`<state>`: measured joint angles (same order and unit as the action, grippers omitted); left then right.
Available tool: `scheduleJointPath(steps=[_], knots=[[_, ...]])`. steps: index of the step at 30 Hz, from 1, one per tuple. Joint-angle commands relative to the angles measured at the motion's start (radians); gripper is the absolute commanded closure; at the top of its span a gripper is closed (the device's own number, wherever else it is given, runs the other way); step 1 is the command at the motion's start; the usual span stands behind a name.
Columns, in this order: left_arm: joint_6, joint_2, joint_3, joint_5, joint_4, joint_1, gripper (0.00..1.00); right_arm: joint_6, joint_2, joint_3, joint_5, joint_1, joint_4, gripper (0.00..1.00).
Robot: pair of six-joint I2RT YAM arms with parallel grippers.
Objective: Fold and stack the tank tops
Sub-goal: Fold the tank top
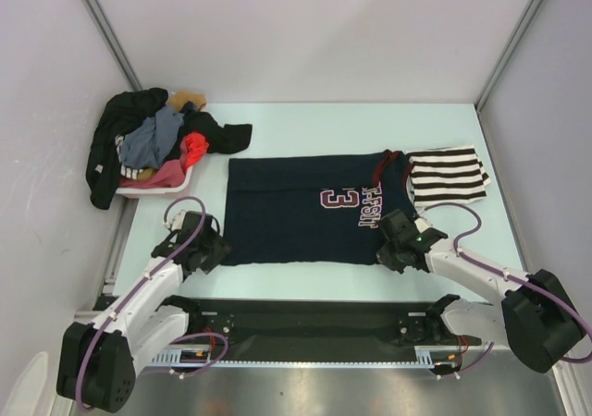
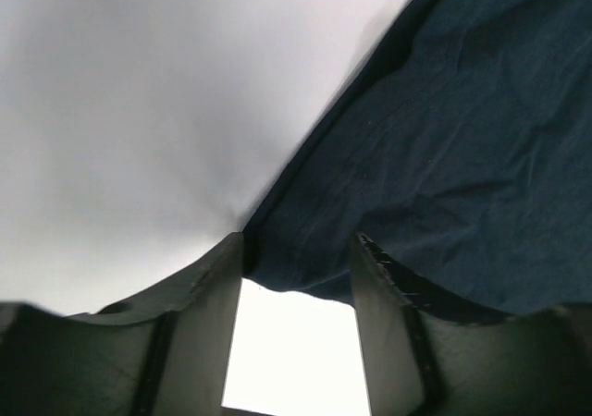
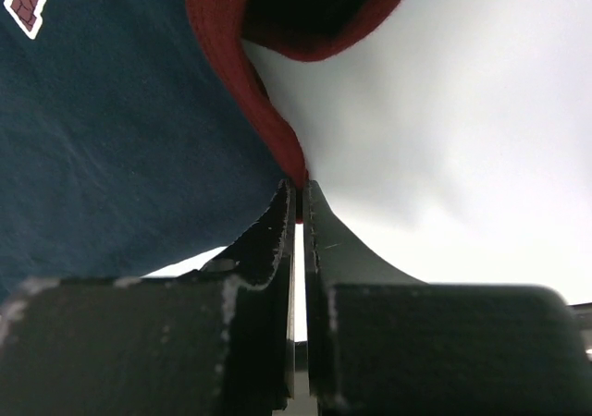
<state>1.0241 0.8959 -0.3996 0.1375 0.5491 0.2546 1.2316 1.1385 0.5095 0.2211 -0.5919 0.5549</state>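
Navy jersey (image 1: 305,211) lies spread flat at the middle of the table (image 1: 314,125), its white-edged dark red number and lettering turned sideways and its dark red trim (image 1: 388,160) toward the right. The striped top (image 1: 447,176) lies flat just beside the jersey's far right corner; the two edges appear to meet there. Left gripper (image 1: 215,246) is down at the jersey's near left corner. In the left wrist view its jaws (image 2: 298,259) stand partly apart with bare table showing through the gap, and the jersey's edge (image 2: 462,139) lies across the opening at the tips without being pinched. Right gripper (image 1: 390,250) is down at the jersey's near right corner. In the right wrist view its jaws (image 3: 302,194) are closed to a thin slit, and the red trim (image 3: 231,55) runs down into the tips, so the jersey (image 3: 111,139) is held by that hem. A pale pink basket (image 1: 153,190) stands at the far left of the table, with a heap of clothes (image 1: 157,139) piled in it, spilling over its rim and onto the table beside it.
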Motion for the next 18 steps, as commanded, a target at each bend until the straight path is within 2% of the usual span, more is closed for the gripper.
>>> scheduleJointPath(steps=[1, 9, 11, 14, 15, 18], knots=[[0.033, -0.029, 0.008, -0.01, 0.015, 0.011, 0.47, 0.017, 0.017, 0.001, 0.047, -0.005, -0.015, 1.0], [0.053, -0.034, -0.031, 0.1, 0.164, 0.015, 0.43, 0.028, 0.004, -0.005, 0.057, -0.005, -0.018, 1.0], [0.047, -0.025, -0.033, 0.08, 0.169, 0.017, 0.43, 0.029, 0.007, -0.005, 0.055, -0.005, -0.024, 1.0], [0.044, -0.006, -0.009, 0.027, 0.128, 0.018, 0.58, 0.029, 0.018, -0.006, 0.054, -0.005, -0.033, 1.0], [0.044, 0.004, -0.001, 0.013, 0.109, 0.02, 0.7, 0.031, 0.02, -0.008, 0.054, -0.005, -0.035, 1.0], [0.054, 0.035, 0.024, -0.012, 0.052, 0.025, 0.75, 0.028, 0.027, -0.006, 0.05, -0.005, -0.044, 1.0]])
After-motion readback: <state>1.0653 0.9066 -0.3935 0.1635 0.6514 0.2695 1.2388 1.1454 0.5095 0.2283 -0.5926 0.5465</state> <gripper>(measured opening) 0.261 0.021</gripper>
